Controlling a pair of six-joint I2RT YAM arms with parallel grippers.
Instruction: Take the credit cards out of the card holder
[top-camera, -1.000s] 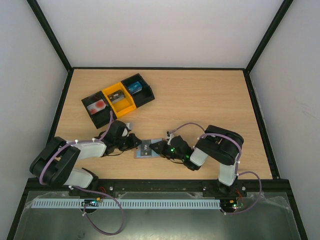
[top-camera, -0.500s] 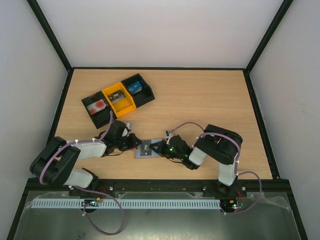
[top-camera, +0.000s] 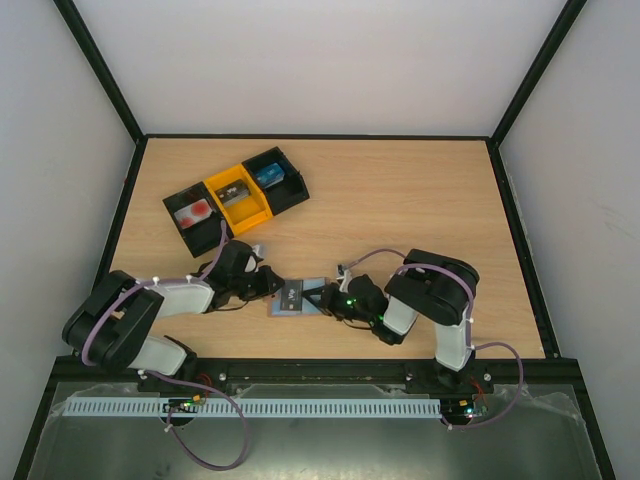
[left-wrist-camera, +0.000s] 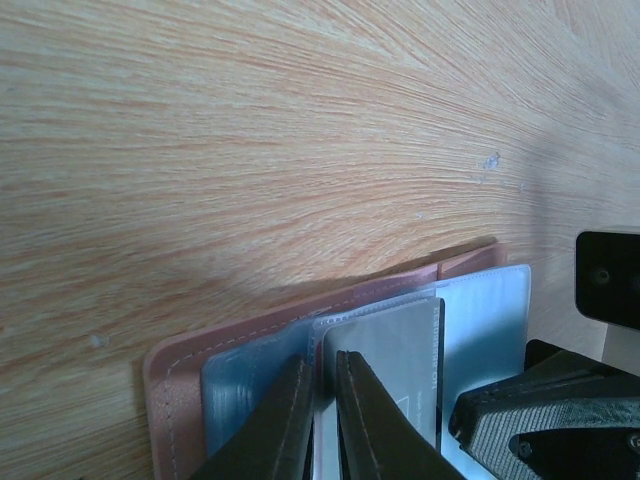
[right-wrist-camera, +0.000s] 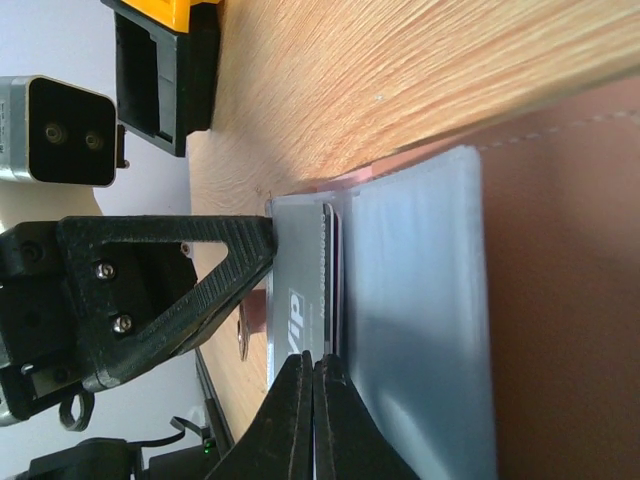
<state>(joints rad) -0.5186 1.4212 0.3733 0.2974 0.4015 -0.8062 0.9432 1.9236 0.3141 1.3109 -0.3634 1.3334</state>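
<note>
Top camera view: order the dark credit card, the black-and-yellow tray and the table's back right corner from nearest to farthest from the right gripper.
1. The credit card: at the right gripper fingertips, on the card holder near the front edge.
2. The black-and-yellow tray: farther back, on the left.
3. The table's back right corner: farthest, across the bare wood.

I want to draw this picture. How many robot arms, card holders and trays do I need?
Robot arms: 2 (left arm, right arm)
Card holder: 1
Tray: 1, with three sections
Total: 4
</note>
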